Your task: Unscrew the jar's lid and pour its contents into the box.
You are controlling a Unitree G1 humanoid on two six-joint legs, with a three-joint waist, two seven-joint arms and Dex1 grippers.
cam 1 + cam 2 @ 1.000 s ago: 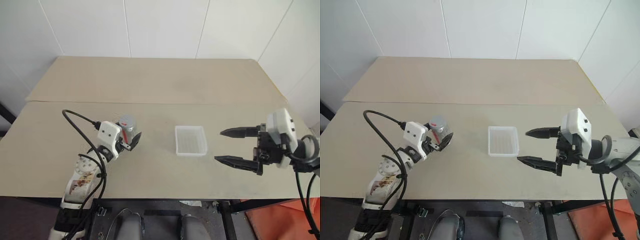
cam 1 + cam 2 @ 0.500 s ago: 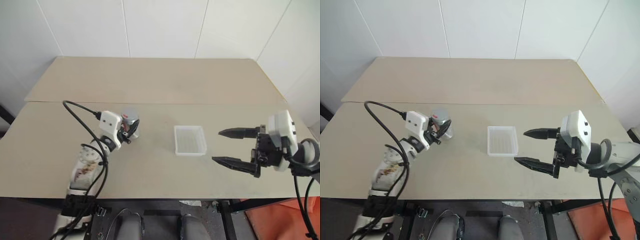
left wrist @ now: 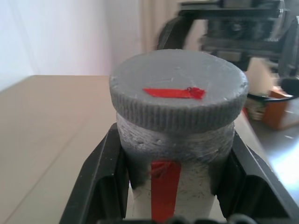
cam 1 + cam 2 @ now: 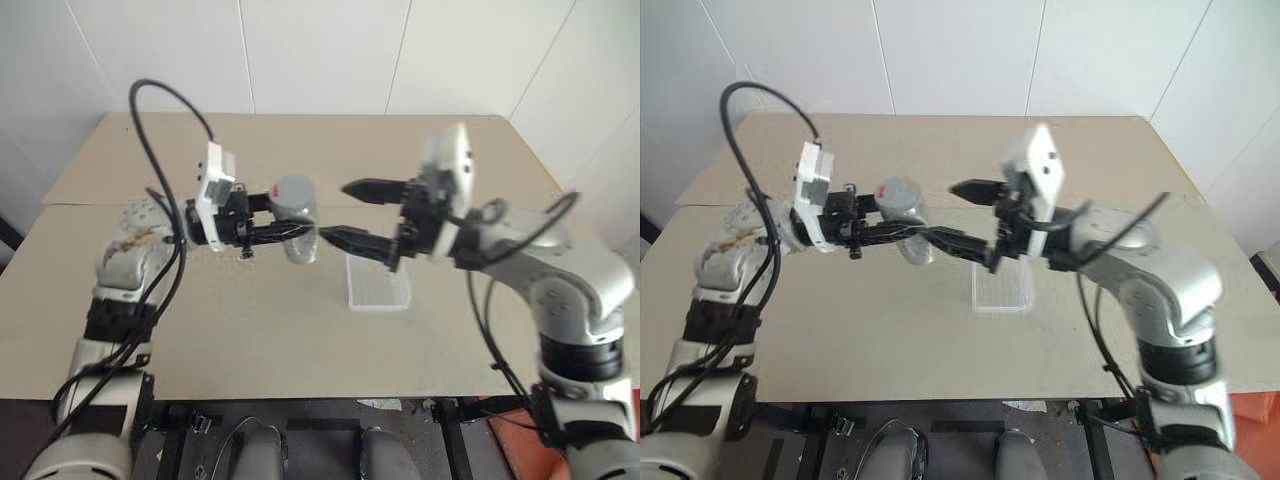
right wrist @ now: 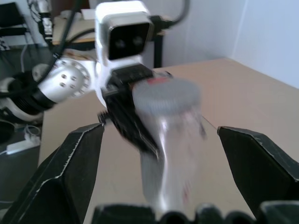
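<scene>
The left gripper (image 4: 285, 232) pinches the jar (image 4: 298, 235) level, presenting its lid (image 3: 178, 94) just short of the right gripper's (image 4: 335, 212) spread fingers for unscrewing.

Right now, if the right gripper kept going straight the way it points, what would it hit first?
Most likely the jar held in the left gripper, around its grey lid. The right gripper has its fingers spread wide, just short of it.

grey lid (image 3: 178, 93), jar (image 3: 173, 186), black fingers (image 3: 100, 172) gripping
</scene>
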